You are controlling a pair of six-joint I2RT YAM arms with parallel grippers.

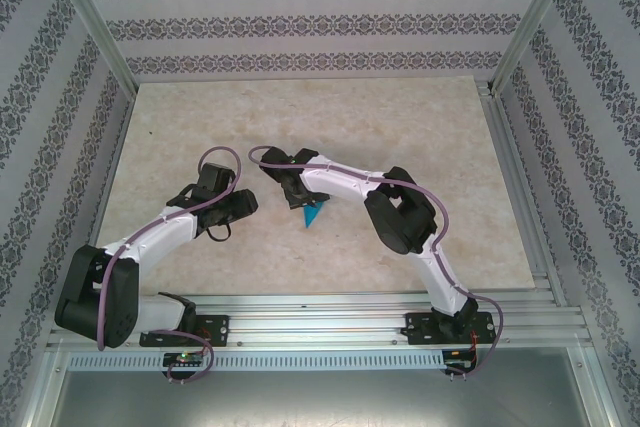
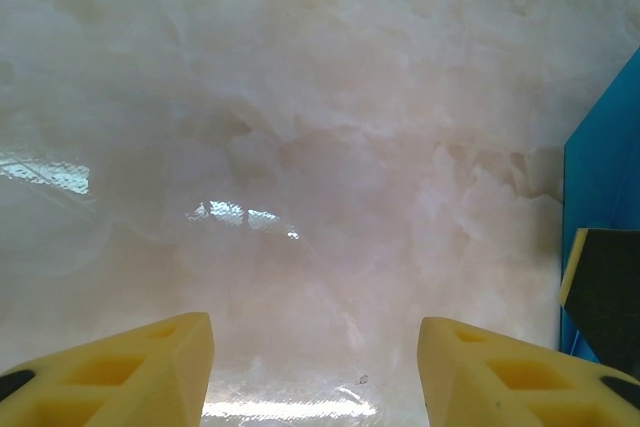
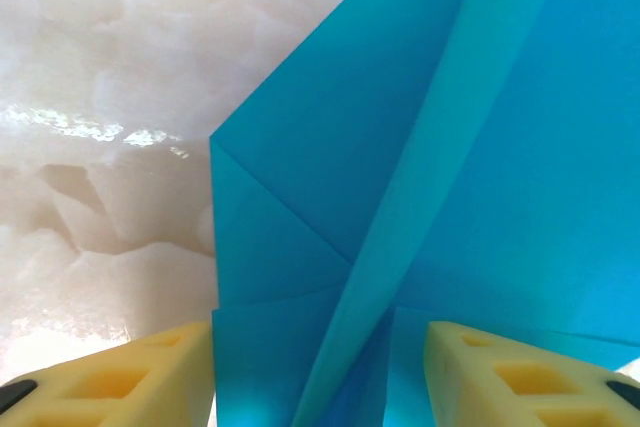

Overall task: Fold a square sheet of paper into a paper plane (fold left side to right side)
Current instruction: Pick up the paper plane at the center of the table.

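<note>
The left arm (image 1: 150,237) and right arm (image 1: 440,267) rise from the near edge of the counter (image 1: 400,137) and bend inward toward its middle. The left tool (image 2: 315,337) hangs low over bare marble, its yellow fingers (image 2: 150,367) spread wide with nothing between them. Just to its right lies the plane (image 3: 420,147); in the left wrist view the plane's blue edge shows at the right border, with one finger (image 2: 605,297) of the right tool (image 3: 320,337) in front of it. The right tool is wide open too and grips nothing. Its fingers stand apart low over the plane, and a raised crease runs up between them. Diagonal creases mark the flap left of that crease. From above, the plane's blue tip pokes out on the near side of the right tool, between the two arms. Beyond, the counter runs to the patterned wall (image 1: 300,17).
</note>
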